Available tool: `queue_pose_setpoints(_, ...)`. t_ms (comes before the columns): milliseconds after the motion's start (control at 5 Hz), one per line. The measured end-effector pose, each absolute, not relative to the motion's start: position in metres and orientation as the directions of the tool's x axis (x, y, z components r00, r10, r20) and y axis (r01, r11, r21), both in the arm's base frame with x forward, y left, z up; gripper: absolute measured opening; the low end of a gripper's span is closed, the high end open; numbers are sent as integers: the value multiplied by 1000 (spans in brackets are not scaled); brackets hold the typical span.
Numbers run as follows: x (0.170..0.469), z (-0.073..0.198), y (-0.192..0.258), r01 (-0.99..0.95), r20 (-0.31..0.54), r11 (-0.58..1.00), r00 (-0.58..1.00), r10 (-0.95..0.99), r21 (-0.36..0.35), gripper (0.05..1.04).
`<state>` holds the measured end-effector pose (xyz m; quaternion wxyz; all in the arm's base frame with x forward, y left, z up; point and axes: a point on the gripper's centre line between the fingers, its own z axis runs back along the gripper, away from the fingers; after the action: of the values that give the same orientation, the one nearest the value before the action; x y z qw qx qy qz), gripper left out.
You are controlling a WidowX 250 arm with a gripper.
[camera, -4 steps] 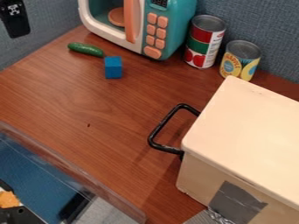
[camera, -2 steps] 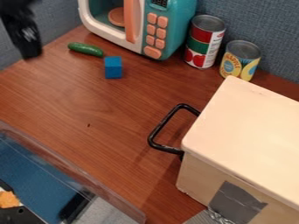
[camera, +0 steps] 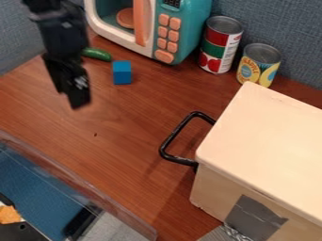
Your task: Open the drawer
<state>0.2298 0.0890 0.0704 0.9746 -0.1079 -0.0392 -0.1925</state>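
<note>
On one brown tabletop (camera: 129, 124), two cans (camera: 219, 44), one cube (camera: 122, 73), one handle (camera: 176, 132), fingers (camera: 78, 96) of unclear openness.

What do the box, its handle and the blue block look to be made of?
Box: likely painted wood, matte cream, with slightly worn edges. Handle: probably metal with black paint, chipped to pale specks. Block: painted wood or plastic; its flat, even blue fits either.

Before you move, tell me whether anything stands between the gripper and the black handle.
Nothing visible stands between the gripper and the black handle; bare tabletop shows there. The blue cube lies off to the side, towards the toy microwave.
</note>
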Motion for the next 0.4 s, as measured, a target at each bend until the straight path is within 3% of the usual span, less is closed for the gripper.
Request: queue_pose_setpoints(400, 249, 69, 24, 364, 194, 897, 927, -322, -251, 1001)
